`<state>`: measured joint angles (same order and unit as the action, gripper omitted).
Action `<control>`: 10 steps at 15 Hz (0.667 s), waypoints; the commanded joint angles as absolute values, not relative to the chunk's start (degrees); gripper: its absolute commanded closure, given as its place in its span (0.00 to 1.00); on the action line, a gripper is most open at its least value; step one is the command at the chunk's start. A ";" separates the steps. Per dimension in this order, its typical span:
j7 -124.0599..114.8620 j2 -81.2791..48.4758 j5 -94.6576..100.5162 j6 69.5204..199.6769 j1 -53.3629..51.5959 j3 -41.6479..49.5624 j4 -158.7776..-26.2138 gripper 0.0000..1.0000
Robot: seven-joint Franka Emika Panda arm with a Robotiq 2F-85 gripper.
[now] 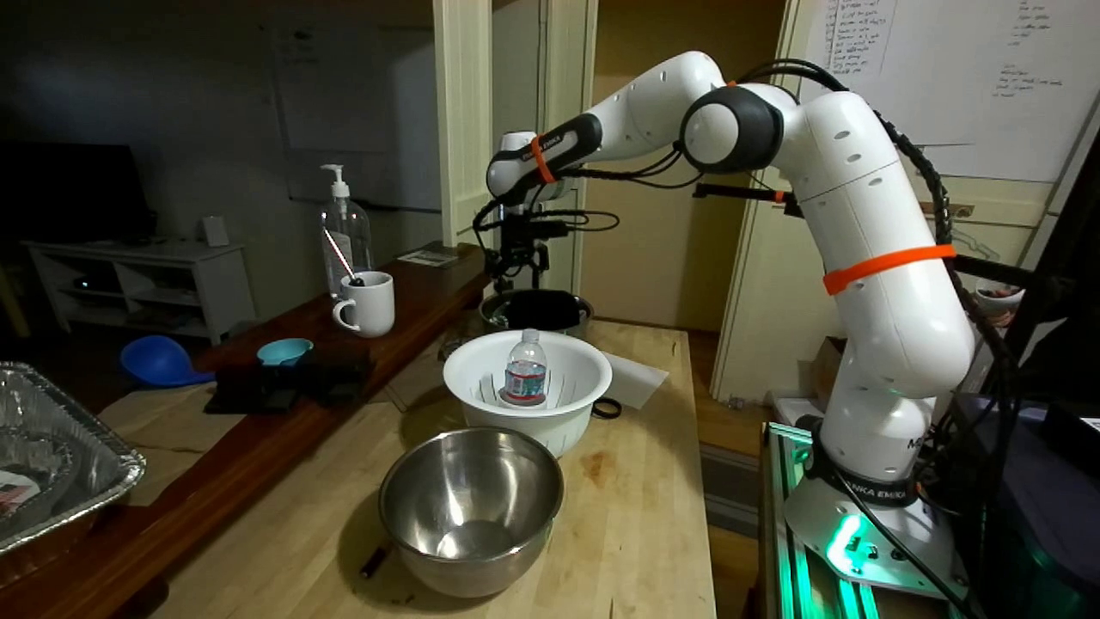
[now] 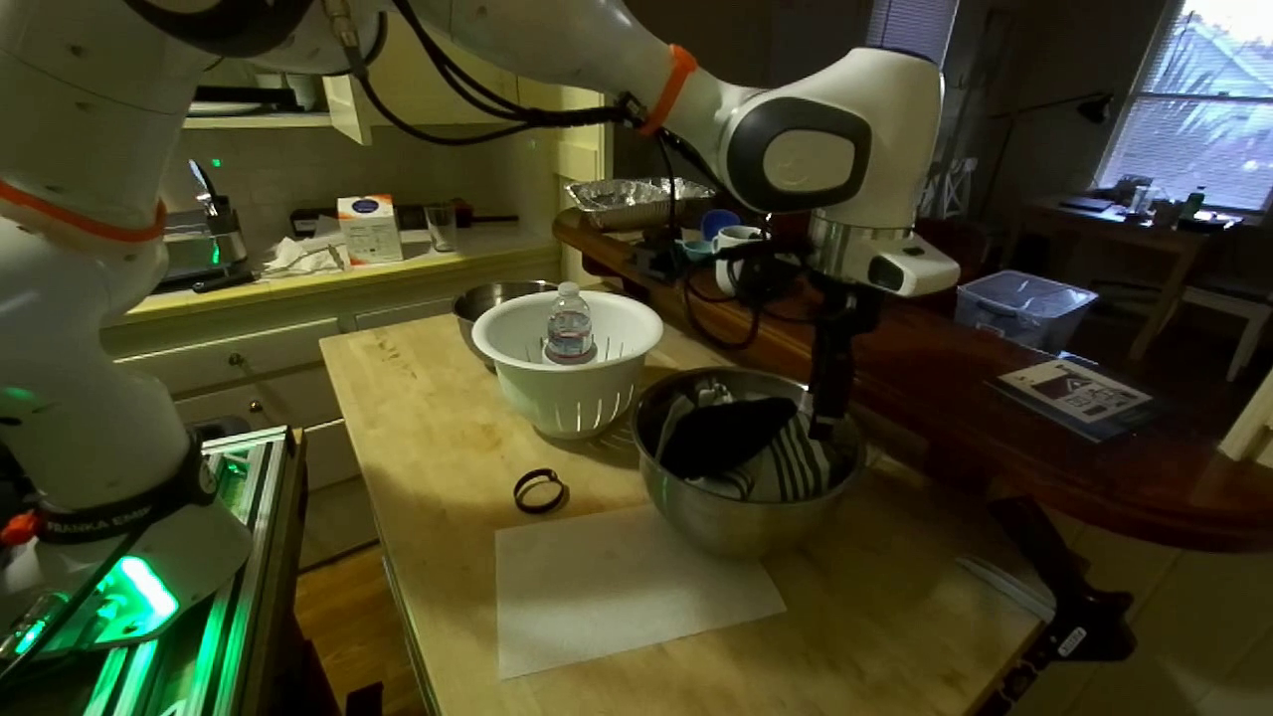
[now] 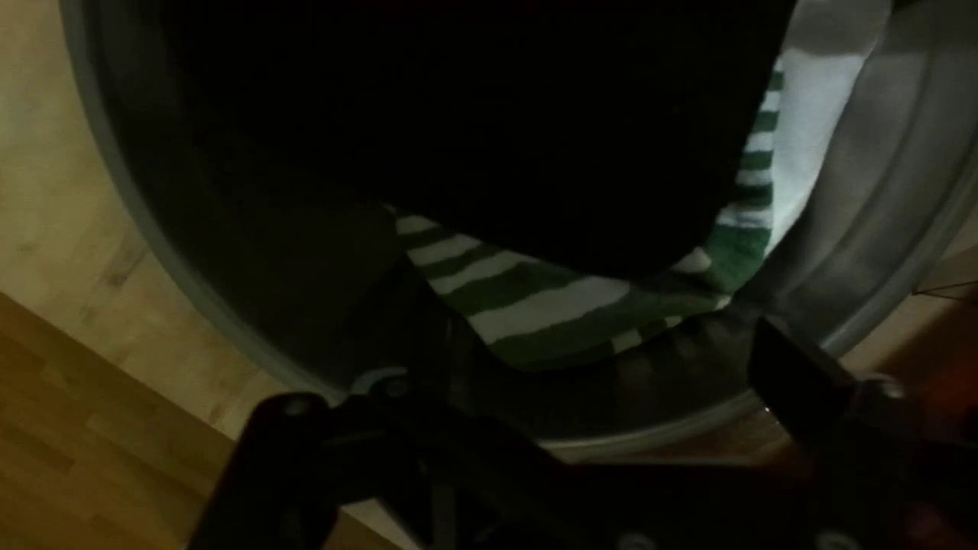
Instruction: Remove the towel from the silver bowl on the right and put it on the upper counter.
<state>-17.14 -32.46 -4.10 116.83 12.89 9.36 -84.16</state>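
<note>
The silver bowl (image 2: pixel 741 527) with the towel stands on the pale worktop beside the upper counter (image 2: pixel 925 373), a dark-brown ledge. The bowl also shows in an exterior view (image 1: pixel 587 311) and in the wrist view (image 3: pixel 145 206). The towel (image 2: pixel 796 462), white with green stripes, lies inside it and shows in the wrist view (image 3: pixel 558 309). A black thing (image 2: pixel 721 436) covers much of the towel; what it is I cannot tell. My gripper (image 2: pixel 825 423) points down over the bowl's ledge-side rim. In the wrist view its fingers (image 3: pixel 607 336) are apart with nothing held.
A white colander (image 1: pixel 481 404) with a water bottle (image 1: pixel 526 370) stands beside the bowl; another silver bowl (image 1: pixel 468 516) is beyond it. On the ledge are a white mug (image 1: pixel 369 305), a soap bottle (image 1: pixel 348 236) and a leaflet (image 2: pixel 1074 393). Paper (image 2: pixel 617 597) lies on the worktop.
</note>
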 commanded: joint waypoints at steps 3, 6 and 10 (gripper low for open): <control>-18.12 -35.66 -8.37 114.23 13.96 9.17 -81.22 0.00; -17.96 -36.83 -8.93 114.18 13.90 9.13 -80.57 0.00; -18.07 -38.76 -8.88 112.43 13.90 9.12 -78.52 0.31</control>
